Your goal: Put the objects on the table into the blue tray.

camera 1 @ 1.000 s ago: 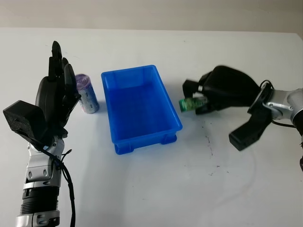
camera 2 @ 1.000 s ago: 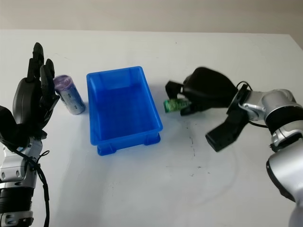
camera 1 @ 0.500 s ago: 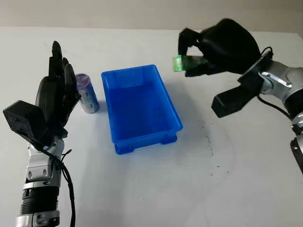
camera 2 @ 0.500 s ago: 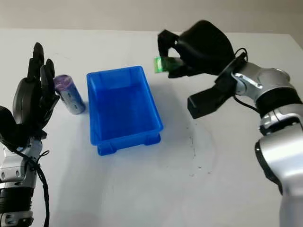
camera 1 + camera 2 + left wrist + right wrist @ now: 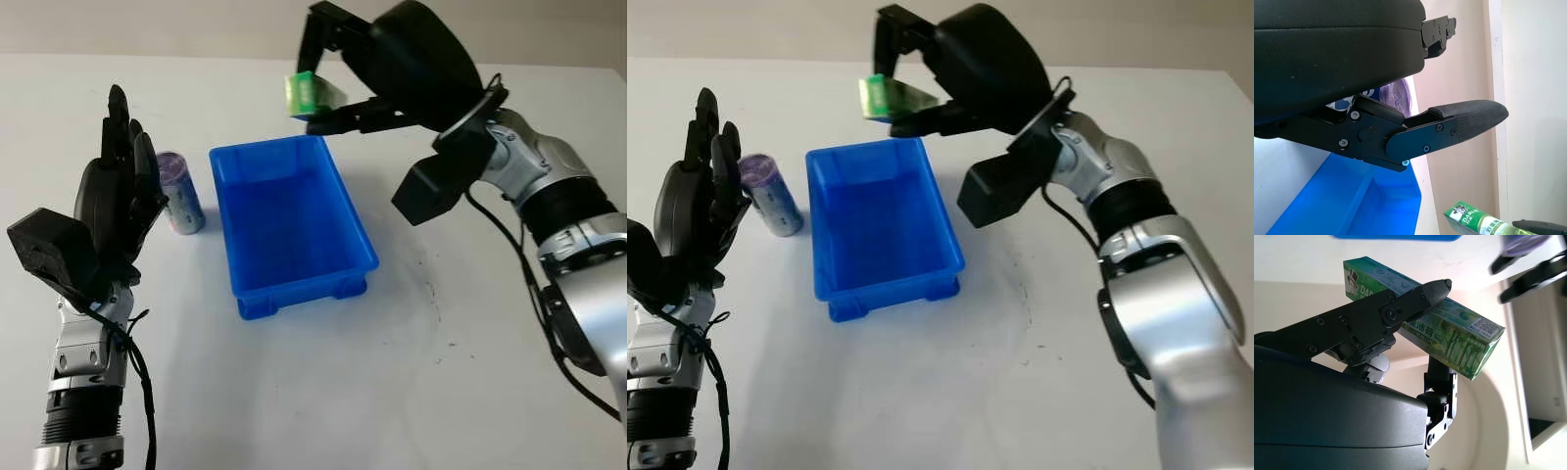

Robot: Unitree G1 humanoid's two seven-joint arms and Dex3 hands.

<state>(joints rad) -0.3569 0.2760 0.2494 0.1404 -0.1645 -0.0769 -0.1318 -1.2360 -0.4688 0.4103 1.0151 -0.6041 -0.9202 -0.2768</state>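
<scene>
Right hand (image 5: 338, 73): raised above the worktop, over the far rim of the blue tray (image 5: 291, 223), fingers clamped on a green box (image 5: 305, 95). In the right wrist view one finger (image 5: 1400, 308) crosses the printed face of the green box (image 5: 1449, 338) and another presses from the opposite side; the box is a long green-and-white carton with printed text and a small code patch at one end. It is held clear of the tray, above the far edge, tilted, touching nothing but the fingers.

Right arm: reaches in from the right edge of the worktop (image 5: 441, 372), forearm angled across toward the tray's far right corner.

Blue tray: sits near the middle of the worktop, long axis running near to far, slightly turned. Interior holds nothing visible.

Purple can (image 5: 180, 193): standing upright on the worktop just beside the tray's left wall, toward the tray's far left corner, a narrow gap between them. Purple top, blue-and-white printed side.

Left hand (image 5: 116, 196): open, held upright near the left edge of the worktop, just beside the purple can on the side away from the tray. Contact with the can cannot be told. In the left wrist view the can's purple top (image 5: 1396, 95) shows behind the fingers, with a corner of the tray wall (image 5: 1376, 200) beyond.
</scene>
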